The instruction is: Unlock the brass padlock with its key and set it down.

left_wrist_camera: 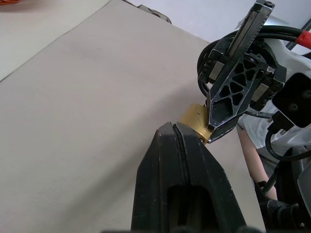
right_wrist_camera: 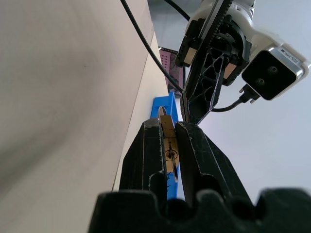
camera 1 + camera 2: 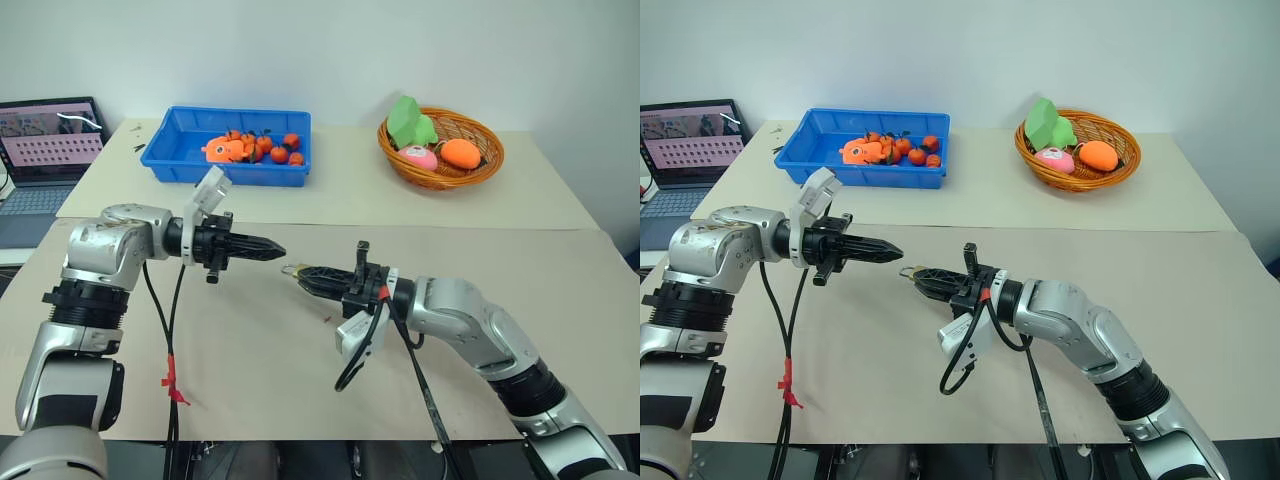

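My right gripper [image 3: 303, 273] is shut on the brass padlock [image 3: 291, 269], holding it above the beige mat near the middle. In the right wrist view the brass body [image 2: 166, 131] sits edge-on between my two fingers, its keyhole face toward the camera. My left gripper [image 3: 278, 251] is shut and points right, its tip just left of and slightly above the padlock, a small gap apart. The left wrist view shows the brass body [image 1: 194, 119] just beyond my closed fingertips [image 1: 167, 141], pinched by the right gripper's fingers [image 1: 228, 97]. The key is hidden.
A blue bin [image 3: 225, 176] with small orange fruits stands at the back left. A wicker basket [image 3: 440, 180] with toy fruit is at the back right. A laptop [image 3: 50, 140] sits at the far left. Black cables hang from both wrists over the mat.
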